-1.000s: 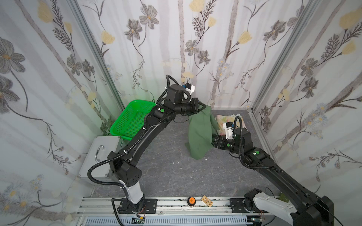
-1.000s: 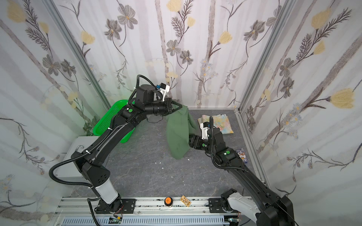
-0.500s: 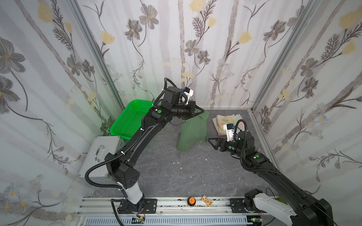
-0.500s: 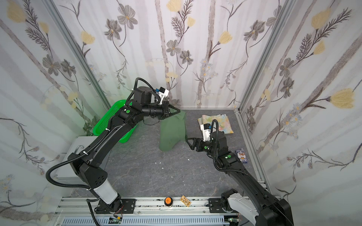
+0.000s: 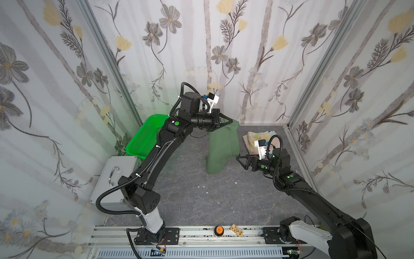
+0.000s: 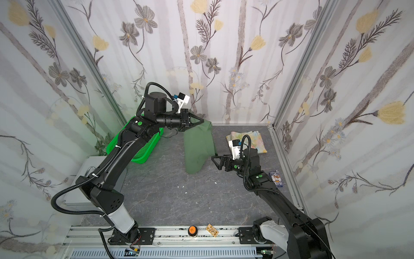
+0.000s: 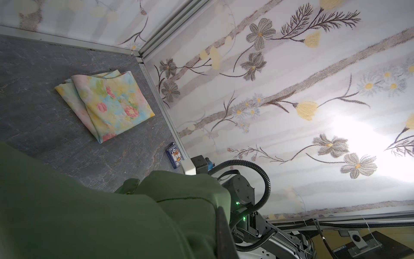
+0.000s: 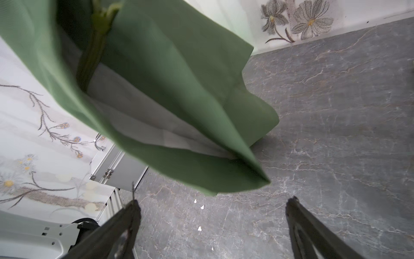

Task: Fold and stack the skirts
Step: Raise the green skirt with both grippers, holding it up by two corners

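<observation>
**Right wrist cam: your right gripper (image 8: 214, 203) is spread wide, nothing in it**

You've got the olive green skirt (image 8: 179, 89) hanging just past those fingertips, not between them, with one pointed corner closest. In both top views your left gripper (image 5: 231, 121) is clamped tight on the top corner of that skirt, up high near the back wall. The cloth drapes down toward the grey table (image 5: 190, 201); can't tell if the bottom edge actually rests on it. The floral skirt (image 7: 112, 101) is folded and lying flat in the far right corner, apart from the green one. A bright green basket (image 5: 143, 139) sits at the far left, and a card deck (image 7: 174, 158) lies by the right wall.
</observation>
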You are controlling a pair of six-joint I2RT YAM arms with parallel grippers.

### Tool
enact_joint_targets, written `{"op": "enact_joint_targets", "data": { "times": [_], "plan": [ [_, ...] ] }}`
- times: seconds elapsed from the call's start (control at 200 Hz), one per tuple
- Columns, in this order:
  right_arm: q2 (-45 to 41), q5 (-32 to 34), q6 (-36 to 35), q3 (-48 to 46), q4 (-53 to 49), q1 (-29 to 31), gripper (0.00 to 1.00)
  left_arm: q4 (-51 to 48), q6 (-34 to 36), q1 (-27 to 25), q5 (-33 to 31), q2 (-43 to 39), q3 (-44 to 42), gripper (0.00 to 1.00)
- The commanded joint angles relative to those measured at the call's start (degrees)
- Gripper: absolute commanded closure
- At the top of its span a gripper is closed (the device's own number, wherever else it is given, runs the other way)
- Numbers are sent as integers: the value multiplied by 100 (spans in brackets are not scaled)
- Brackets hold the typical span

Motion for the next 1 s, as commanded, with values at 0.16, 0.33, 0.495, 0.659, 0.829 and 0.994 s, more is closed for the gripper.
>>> {"op": "enact_joint_targets", "data": {
  "times": [0.16,0.33,0.495,0.659,0.829,0.994],
  "plan": [
    [824,-853,-572,646,643,-46,0,191,-149,128,459,-98,345,100],
    [1043,-1370,-524,745,965,-6,2,191,-247,283,501,-118,552,100],
    [1286,-1802,-82,781,1722,24,13,191,-333,362,574,-116,664,100],
    [1477,-1851,216,889,2097,80,43,191,-377,408,566,-116,656,100],
    [1373,-1617,92,965,1776,80,92,191,-390,466,522,-129,638,100],
    [1191,-1288,-141,964,1247,82,100,191,-407,586,439,-189,629,100]
  ]
}}
